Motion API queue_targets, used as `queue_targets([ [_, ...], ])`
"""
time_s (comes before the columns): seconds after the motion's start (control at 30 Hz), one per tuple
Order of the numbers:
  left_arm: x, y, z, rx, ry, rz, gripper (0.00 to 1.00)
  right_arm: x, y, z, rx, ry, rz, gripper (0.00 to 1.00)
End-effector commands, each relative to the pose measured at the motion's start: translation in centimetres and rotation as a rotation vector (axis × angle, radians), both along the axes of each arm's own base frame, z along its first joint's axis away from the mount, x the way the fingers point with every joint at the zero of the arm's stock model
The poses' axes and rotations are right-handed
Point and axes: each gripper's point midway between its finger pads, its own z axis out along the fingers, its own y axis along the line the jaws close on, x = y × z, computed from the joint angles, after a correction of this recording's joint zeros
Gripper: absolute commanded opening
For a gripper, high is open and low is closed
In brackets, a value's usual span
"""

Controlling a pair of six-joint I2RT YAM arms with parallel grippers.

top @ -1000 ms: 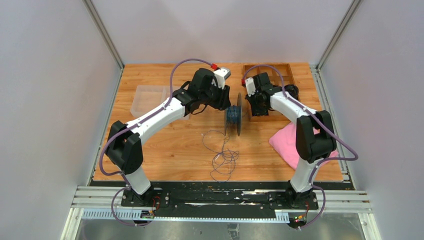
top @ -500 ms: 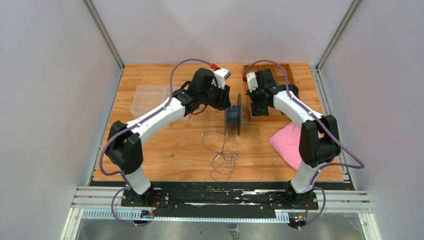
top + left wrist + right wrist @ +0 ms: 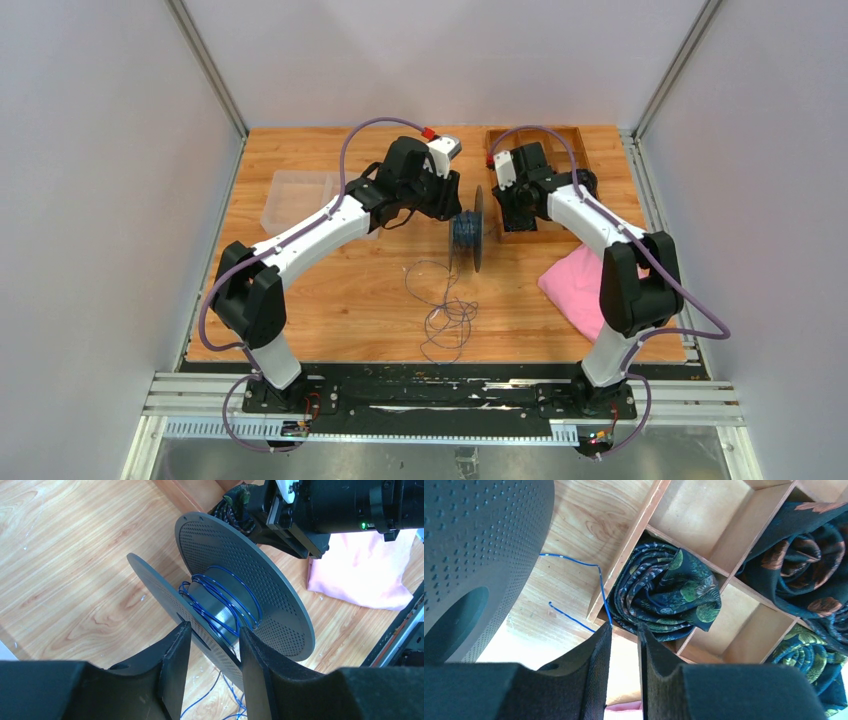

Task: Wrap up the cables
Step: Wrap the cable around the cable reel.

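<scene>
The left end effector point(image 3: 214, 631) is clenching the near flange of the spool point(image 3: 240, 575). One finger is sitting on each side of the perforated disc, and the spool is standing on edge with its hub pointing toward the other arm. The right end effector point(image 3: 625, 629) is hovering just beyond the far flange, its fingers showing only a narrow slit between them. A blue strand is running down to the edge of one finger and vanishing there, so I cannot tell whether it is pinching the strand or letting it go.

The cable point(image 3: 220, 592) is lying in two places. A few turns are sitting loosely round the hub between the flanges. The rest is trailing down to the bench point(image 3: 330, 300) and curling in slack round loops point(image 3: 445, 318) near the front edge, between the two arm bases.

Behind the right end effector, a wooden tray point(image 3: 634, 535) is holding rolled dark patterned cloths point(image 3: 664, 590). A pink cloth point(image 3: 575, 285) is lying on the bench to the right.

The cable is looking very thin and light, limp yet springy enough to hold its curls, and probably slick. Its turns are likely to slip off the hub unless kept taut. The best place to hold it seems to be the free strand close to the spool, pinched lightly so it can slide, not down among the tangling loops.
</scene>
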Motion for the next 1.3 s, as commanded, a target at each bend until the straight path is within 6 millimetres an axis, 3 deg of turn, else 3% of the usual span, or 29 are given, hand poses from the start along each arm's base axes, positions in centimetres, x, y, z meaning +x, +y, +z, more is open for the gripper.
queue_targets([
  [0.0,-0.3,0.0,0.8,-0.012,-0.023,-0.007,0.44,-1.6,0.8,-0.9,0.024,0.057,0.007,0.25],
  [0.37,-0.3,-0.1,0.7,-0.012,-0.020,-0.009,0.45,-2.4,1.1,-2.8,0.037,0.119,0.005,0.23],
  [0.83,-0.4,-0.1,0.6,-0.012,-0.018,-0.010,0.45,-2.6,1.3,-3.6,0.038,0.141,0.008,0.22],
  [1.03,-0.4,-0.1,0.6,-0.011,-0.019,-0.010,0.44,-2.6,1.3,-3.6,0.040,0.143,0.007,0.16],
  [1.27,-0.4,-0.1,0.4,-0.012,-0.018,-0.010,0.44,-2.1,1.4,-2.3,0.050,0.106,0.005,0.06],
])
